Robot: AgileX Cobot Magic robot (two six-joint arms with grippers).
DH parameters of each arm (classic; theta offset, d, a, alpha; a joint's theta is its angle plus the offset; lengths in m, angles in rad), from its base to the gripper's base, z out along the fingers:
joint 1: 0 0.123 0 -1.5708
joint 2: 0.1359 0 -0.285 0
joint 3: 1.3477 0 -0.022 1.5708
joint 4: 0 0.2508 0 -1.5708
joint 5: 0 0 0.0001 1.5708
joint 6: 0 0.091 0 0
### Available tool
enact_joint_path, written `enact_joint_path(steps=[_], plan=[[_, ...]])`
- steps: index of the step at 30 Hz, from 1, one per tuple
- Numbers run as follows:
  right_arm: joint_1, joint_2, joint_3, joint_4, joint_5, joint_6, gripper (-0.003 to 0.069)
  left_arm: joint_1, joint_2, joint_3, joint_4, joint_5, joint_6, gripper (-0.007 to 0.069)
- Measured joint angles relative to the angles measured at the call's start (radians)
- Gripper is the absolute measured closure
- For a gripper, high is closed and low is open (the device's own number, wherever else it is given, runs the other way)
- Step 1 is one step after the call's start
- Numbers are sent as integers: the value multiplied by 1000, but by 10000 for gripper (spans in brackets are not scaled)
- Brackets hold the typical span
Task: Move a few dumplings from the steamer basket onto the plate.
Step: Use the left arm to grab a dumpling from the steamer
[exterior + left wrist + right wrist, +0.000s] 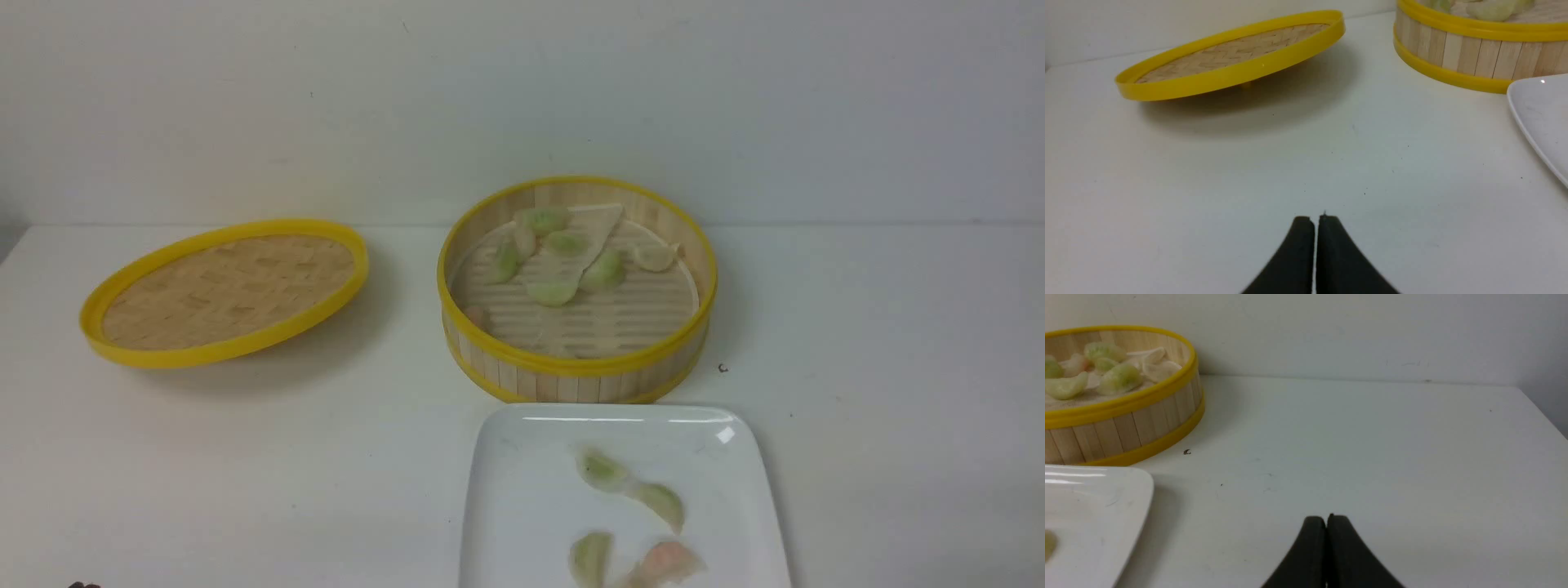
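Observation:
The steamer basket stands at the table's middle back, with several pale green and whitish dumplings on its slatted floor. Just in front of it lies the white plate, carrying several dumplings, most of them green and one pinkish-orange. My left gripper is shut and empty over bare table, left of the plate and basket. My right gripper is likewise shut and empty, over bare table to the right of the plate and basket. Neither gripper shows in the front view.
The flat woven lid with a yellow rim rests tilted at the back left. A small dark speck lies right of the basket. The wall stands close behind the basket, and the table's right edge is near.

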Motion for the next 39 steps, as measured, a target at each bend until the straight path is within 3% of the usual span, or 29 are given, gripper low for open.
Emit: enact_joint_path(steps=[20, 24, 25, 26, 27, 32, 35, 38, 39], plan=[[0, 0, 0, 0, 0, 0, 672, 0, 0, 2, 7, -21, -8, 631], [0, 0, 0, 0, 0, 0, 672, 0, 0, 3, -152, -130, -120, 631], [0, 0, 0, 0, 0, 0, 672, 0, 0, 3, -297, -197, -192, 631], [0, 0, 0, 0, 0, 0, 672, 0, 0, 3, -297, -204, -199, 631], [0, 0, 0, 0, 0, 0, 672, 0, 0, 3, -395, -247, -240, 631], [0, 0, 1, 8, -15, 1, 672, 0, 0, 3, -657, -471, -273, 631], [0, 0, 10, 81, -101, 39, 672, 0, 0, 1, -741, -620, -276, 631], [0, 0, 10, 290, -271, 161, 672, 0, 0, -84, -713, -632, -272, 631], [0, 0, 10, 290, -280, 169, 672, 0, 0, -93, -713, -626, -271, 631]])
